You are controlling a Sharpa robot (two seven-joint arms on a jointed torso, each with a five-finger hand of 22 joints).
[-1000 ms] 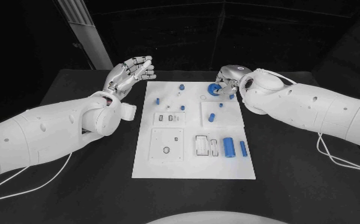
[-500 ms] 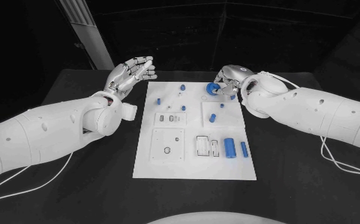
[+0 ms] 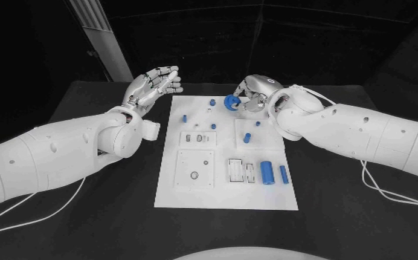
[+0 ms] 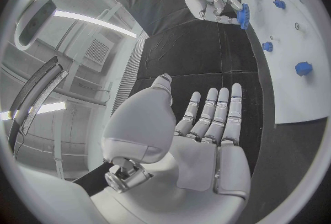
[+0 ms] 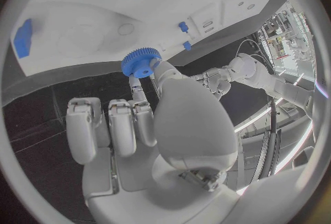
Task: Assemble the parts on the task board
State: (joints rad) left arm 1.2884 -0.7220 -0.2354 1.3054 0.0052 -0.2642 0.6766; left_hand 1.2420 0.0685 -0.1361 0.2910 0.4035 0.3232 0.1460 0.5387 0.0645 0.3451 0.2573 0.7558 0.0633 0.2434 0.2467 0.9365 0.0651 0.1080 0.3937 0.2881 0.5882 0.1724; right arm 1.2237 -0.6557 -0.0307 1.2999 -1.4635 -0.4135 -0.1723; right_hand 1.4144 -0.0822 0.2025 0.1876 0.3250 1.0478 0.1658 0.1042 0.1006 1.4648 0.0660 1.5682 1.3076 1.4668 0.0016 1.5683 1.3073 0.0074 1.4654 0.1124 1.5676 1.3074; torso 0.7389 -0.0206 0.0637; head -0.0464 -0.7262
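The right hand (image 3: 250,100) pinches a blue gear (image 3: 232,102) above the far edge of the white board (image 3: 225,196). To seat it well, keep it level, centre it over its peg and lower gently. The left hand (image 3: 153,86) hovers empty, fingers apart, left of the board.

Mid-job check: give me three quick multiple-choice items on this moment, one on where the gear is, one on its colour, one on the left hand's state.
1. Where is the gear?
A. Pinched in the right hand, above the far end of the task board
B. Lying on the black table
C. In the left hand

2. What colour is the gear?
A. Grey
B. Blue
C. White

3. What state is the left hand in?
A. Holding a peg
B. Pressing on the board
C. Raised beside the board, holding nothing

Key: 1 A, the right wrist view shows fingertips pinching it; 2 B, blue in every view; 3 C, its palm is bare in the left wrist view.
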